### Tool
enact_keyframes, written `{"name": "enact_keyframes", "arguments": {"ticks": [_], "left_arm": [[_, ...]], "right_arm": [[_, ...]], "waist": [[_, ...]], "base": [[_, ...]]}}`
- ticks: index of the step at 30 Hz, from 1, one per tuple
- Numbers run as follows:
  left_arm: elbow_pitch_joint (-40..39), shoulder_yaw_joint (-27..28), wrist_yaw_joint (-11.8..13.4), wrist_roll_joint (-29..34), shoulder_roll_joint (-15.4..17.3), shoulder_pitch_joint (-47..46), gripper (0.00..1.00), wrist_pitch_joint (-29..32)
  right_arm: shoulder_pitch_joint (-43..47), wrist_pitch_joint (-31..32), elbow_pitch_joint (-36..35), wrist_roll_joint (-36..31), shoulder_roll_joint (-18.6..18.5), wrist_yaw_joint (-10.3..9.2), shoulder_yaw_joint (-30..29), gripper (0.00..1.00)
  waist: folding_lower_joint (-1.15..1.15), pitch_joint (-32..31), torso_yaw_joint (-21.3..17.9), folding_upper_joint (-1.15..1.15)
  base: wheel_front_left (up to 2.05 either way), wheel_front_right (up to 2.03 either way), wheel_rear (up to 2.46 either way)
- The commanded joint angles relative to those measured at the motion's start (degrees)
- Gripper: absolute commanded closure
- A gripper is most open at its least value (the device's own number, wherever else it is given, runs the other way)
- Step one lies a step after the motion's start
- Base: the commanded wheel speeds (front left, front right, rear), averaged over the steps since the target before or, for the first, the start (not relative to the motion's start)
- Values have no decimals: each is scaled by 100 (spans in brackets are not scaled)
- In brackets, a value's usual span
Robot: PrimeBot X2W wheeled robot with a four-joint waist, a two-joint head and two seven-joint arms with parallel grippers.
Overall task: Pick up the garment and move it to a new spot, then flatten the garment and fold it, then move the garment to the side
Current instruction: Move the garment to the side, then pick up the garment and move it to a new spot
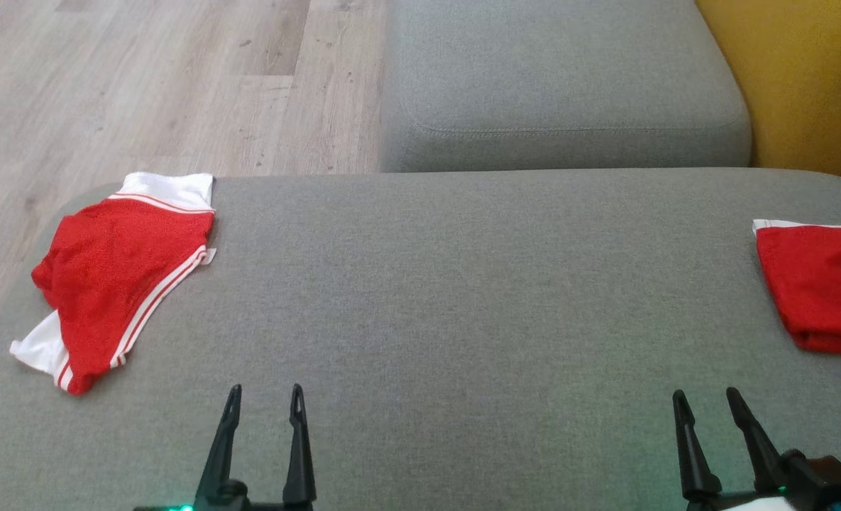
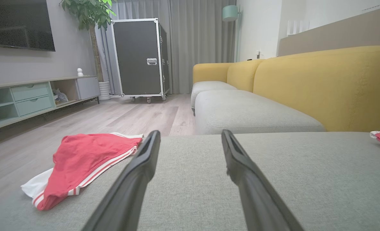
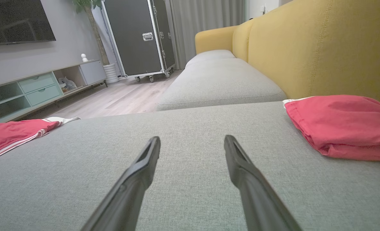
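Two apart on grey cushion (image 1: 463, 298): striped red garment (image 1: 118, 277), folded red garment (image 1: 825, 291).

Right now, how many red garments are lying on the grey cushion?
2. The striped garment lies at the left edge of the cushion. The second garment lies at its right edge, partly cut off in the head view. Nothing seems hidden.

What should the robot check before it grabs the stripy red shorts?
1. Left pincer open, empty: ok.
2. Right pincer open, empty: ok.
3. Bare grey cushion between left pincer and stripy red shorts: ok.
4. Shorts lying flat: not ok, rumpled at the cushion's left edge.
5. Other red garment out of the way: ok, far right.
6. Shorts within reach: cannot tell.
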Motion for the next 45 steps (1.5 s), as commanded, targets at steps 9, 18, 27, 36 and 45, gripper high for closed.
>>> {"name": "enact_keyframes", "arguments": {"ticks": [9,18,27,36,45], "left_arm": [[-151,241,-99,153,-30,-144,0,-29],[-82,222,-146,131,-31,-86,0,-29],[-54,257,-199,107,-31,-70,0,-29],[4,318,-169,168,-31,-130,0,-29],[-59,556,-130,138,-31,-118,0,-29]], "right_arm": [[-164,-62,-200,-98,-13,-4,118,0],[-150,-62,-187,-79,-26,-4,122,0],[-162,-62,-167,-60,-99,-4,199,0],[-160,-62,-148,9,-164,-4,321,0],[-239,-62,-95,40,-77,-4,441,0]], "waist": [[1,-96,-40,-1],[1,-108,-8,-1],[1,-84,38,-1],[1,-11,731,-1],[1,87,1777,-1]], "base": [[0,0,0],[0,0,0],[0,0,0],[0,0,0],[0,0,0]]}}
